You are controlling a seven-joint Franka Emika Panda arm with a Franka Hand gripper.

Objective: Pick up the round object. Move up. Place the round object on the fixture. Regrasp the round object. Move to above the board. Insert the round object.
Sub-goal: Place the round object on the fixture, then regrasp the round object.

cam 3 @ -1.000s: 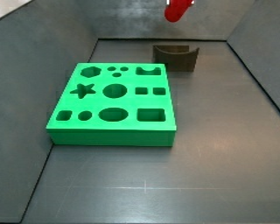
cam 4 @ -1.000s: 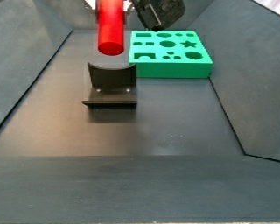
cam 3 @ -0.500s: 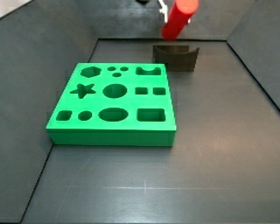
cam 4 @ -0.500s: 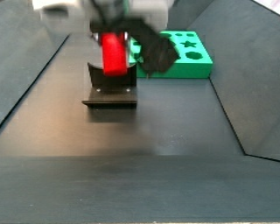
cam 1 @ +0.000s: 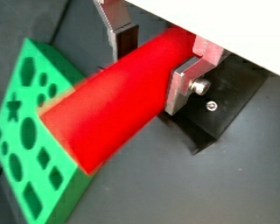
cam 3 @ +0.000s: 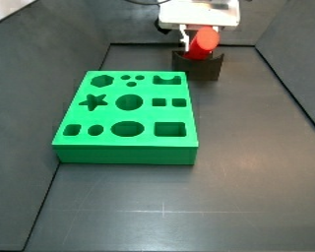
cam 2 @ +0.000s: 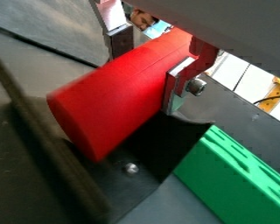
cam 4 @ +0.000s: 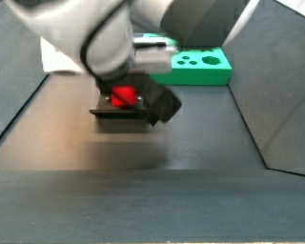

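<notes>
In both wrist views the gripper (cam 1: pixel 154 61) (cam 2: pixel 150 63) pinches the red cylinder (cam 1: pixel 113 96) (cam 2: pixel 113 92) between its silver fingers (cam 1: pixel 187 83). In a side view the cylinder sits at the fixture (cam 3: pixel 200 67), beyond the green board (cam 3: pixel 127 113).

A dark grey matte floor (cam 3: pixel 187 212) lies between sloping dull grey side walls (cam 3: pixel 27 59) and a brushed grey back wall (cam 3: pixel 121 20), with soft diffuse light giving faint pale reflections in both side views.
</notes>
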